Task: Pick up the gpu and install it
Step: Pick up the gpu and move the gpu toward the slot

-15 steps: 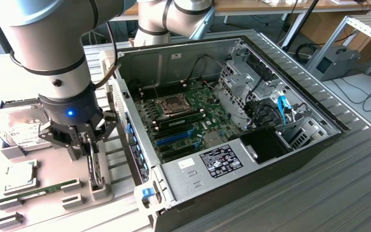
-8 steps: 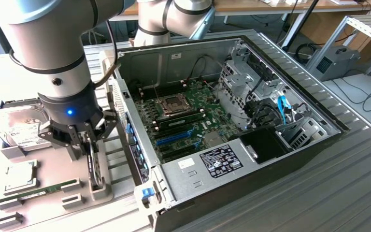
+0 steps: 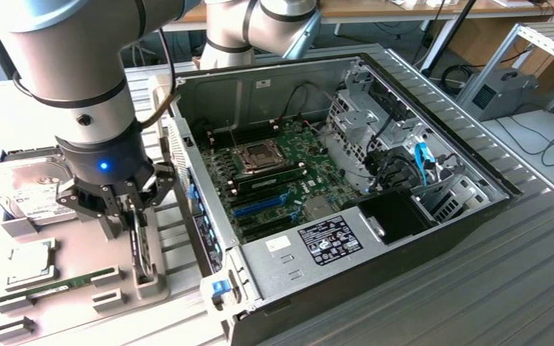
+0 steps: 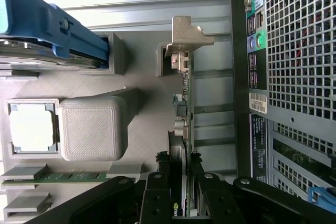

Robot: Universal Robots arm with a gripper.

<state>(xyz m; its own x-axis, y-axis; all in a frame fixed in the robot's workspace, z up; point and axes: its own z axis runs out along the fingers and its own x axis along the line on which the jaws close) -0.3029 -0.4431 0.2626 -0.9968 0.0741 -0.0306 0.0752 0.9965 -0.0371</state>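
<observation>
The tool [image 3: 135, 220] grasps the upright gpu [image 3: 142, 249] below it; the wrist view shows fingers [image 4: 164, 167] pressing both its faces.

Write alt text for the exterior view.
A robot arm's gripper clamps the gpu, which stands on edge in a grey parts holder. To the exterior view's right lies an open computer case with its motherboard exposed.
</observation>
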